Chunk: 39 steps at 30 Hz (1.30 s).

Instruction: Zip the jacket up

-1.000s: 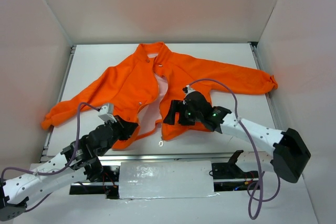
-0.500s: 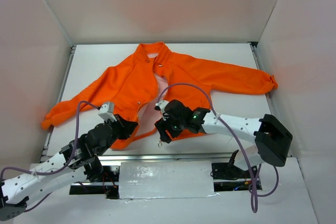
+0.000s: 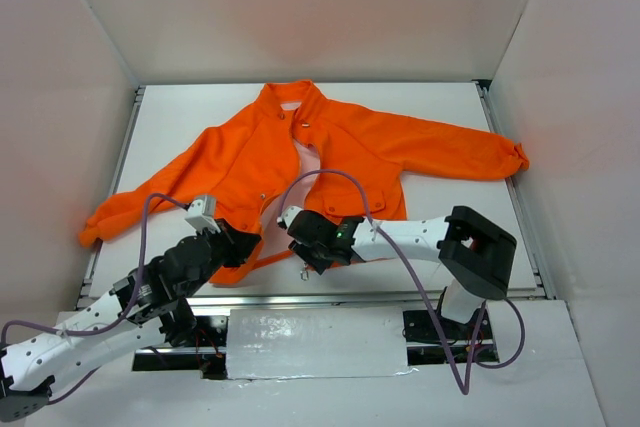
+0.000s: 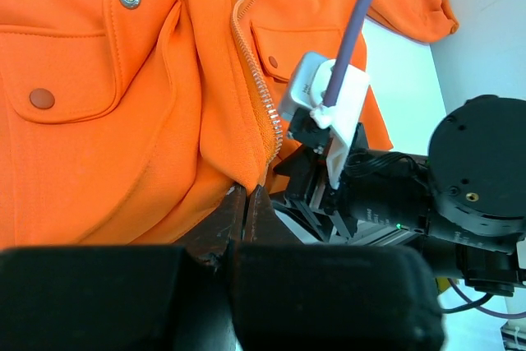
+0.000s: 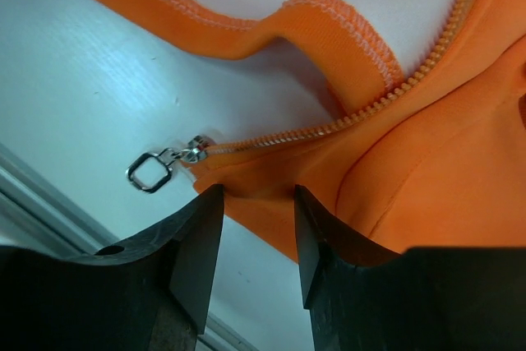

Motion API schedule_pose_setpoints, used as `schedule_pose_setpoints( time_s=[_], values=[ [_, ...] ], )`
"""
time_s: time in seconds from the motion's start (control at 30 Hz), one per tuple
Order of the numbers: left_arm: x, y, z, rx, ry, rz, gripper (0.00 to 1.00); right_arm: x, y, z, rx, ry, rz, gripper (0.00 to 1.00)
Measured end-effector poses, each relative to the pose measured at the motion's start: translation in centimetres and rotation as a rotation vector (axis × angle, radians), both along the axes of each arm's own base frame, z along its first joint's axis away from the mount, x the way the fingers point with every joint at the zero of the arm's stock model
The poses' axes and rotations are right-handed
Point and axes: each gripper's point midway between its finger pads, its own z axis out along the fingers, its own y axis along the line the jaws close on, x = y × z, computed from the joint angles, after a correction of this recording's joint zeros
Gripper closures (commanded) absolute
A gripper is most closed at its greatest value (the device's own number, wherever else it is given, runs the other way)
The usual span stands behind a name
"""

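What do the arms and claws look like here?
Left arm and right arm: white tubular links, bulky black joint housings. A purple cable loops along each to a white wrist camera block. A green light glows near the right wrist. Left claw and right claw: matte black, flat-faced fingers.

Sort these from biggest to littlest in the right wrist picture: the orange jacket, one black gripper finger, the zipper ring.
1. jacket, the biggest patch.
2. black finger, though it sits right by the camera, so it looks bigger than it really is.
3. zipper ring, the tiniest.
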Motion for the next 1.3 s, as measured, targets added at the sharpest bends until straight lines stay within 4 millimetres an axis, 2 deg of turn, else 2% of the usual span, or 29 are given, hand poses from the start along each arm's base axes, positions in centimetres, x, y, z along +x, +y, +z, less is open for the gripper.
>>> schedule_pose_setpoints(
  time_s=[0.23, 0.43, 0.77, 1.3],
  values=[
    [-0.1, -0.1, 0.0, 0.001, 0.002, -0.009, 1.00, 0.4, 0.2, -0.5, -0.020, -0.025, -0.026, 0.48],
    [-0.2, -0.1, 0.0, 0.011, -0.003, -0.021, 1.00, 0.4, 0.5, -0.6, -0.006, -0.031, -0.060, 0.50],
    [-0.3, -0.3, 0.0, 0.011, 0.000, -0.034, 1.00, 0.3, 2.4, 1.6, 0.119, -0.027, -0.074, 0.51],
    [-0.4, -0.6, 0.0, 0.008, 0.002, -0.045, 1.00, -0.7, 2.4, 0.2, 0.114, 0.046, -0.104, 0.51]
  ],
)
